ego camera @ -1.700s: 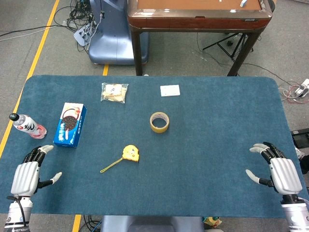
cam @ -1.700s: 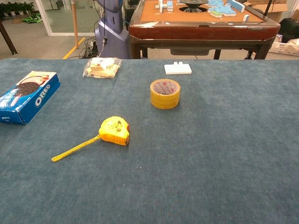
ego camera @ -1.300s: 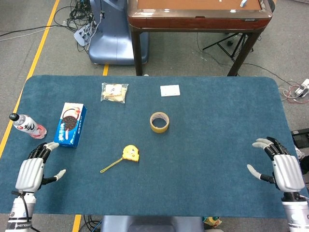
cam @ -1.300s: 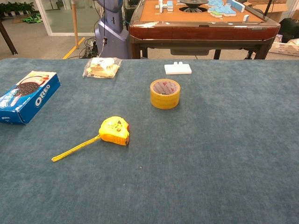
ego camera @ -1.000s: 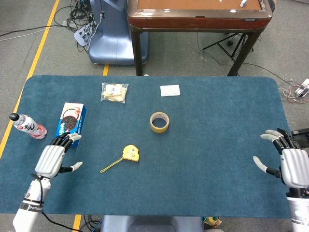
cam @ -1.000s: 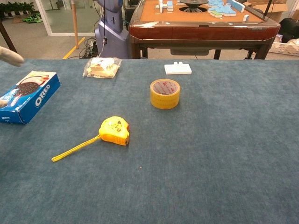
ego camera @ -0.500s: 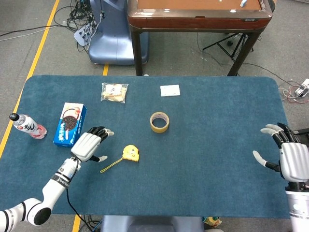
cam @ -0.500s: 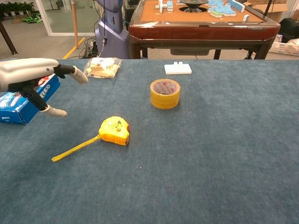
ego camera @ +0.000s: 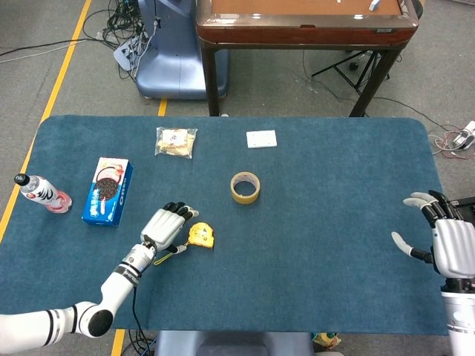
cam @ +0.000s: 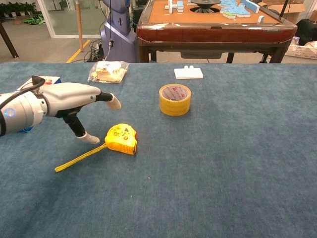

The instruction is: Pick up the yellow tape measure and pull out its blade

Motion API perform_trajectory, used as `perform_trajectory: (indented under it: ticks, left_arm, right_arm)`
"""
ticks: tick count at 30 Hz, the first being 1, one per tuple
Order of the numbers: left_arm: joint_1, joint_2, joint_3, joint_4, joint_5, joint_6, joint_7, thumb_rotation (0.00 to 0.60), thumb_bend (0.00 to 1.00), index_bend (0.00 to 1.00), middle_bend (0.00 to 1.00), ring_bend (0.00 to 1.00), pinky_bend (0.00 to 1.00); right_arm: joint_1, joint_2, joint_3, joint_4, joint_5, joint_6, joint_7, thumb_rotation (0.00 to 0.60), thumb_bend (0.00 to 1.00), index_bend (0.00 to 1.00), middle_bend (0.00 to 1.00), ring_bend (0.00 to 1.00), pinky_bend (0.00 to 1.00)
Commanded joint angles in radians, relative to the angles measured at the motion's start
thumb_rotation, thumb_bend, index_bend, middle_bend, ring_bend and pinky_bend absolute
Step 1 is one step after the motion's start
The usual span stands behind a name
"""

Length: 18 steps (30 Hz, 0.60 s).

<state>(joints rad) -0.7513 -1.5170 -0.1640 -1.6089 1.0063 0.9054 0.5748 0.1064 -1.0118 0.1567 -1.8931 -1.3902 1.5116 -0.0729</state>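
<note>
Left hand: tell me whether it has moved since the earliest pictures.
Yes. The left hand has travelled from the table's near-left edge, below the Oreo box, rightward to the yellow tape measure, fingers spread beside it.

On the table (ego camera: 334,222): one yellow tape measure (ego camera: 200,235), one roll of tape (ego camera: 245,187), one blue biscuit box (ego camera: 108,190), one clear snack packet (ego camera: 176,142), one small white block (ego camera: 261,139), one bottle (ego camera: 41,193). Hands in view: two, the left hand (ego camera: 166,225) and the right hand (ego camera: 444,241).

Beyond the blue-covered table (ego camera: 356,170) stands a brown mahjong table (ego camera: 300,22) on grey floor with yellow lines (ego camera: 63,74).
</note>
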Motion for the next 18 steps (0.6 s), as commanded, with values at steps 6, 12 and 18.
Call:
perform_trajectory:
  ticks: [6,12,18]
  left_arm:
    - [-0.045,-0.092,0.018,0.06,-0.08,0.047,0.096,0.6,0.17,0.18,0.19,0.09,0.11]
    - [-0.063,-0.123,0.021,0.084,-0.123,0.056,0.12,0.6,0.17,0.19,0.19,0.1,0.11]
    - [-0.078,-0.153,0.018,0.113,-0.142,0.063,0.12,0.6,0.17,0.22,0.23,0.13,0.11]
  right_arm:
    - [-0.007,0.006,-0.005,0.011,0.003,-0.004,0.019,0.6,0.28,0.31,0.26,0.14,0.22]
    - [-0.011,0.007,-0.007,0.019,0.006,-0.007,0.029,0.6,0.28,0.32,0.26,0.14,0.22]
    - [-0.014,0.007,-0.008,0.025,0.01,-0.008,0.034,0.6,0.28,0.32,0.26,0.14,0.22]
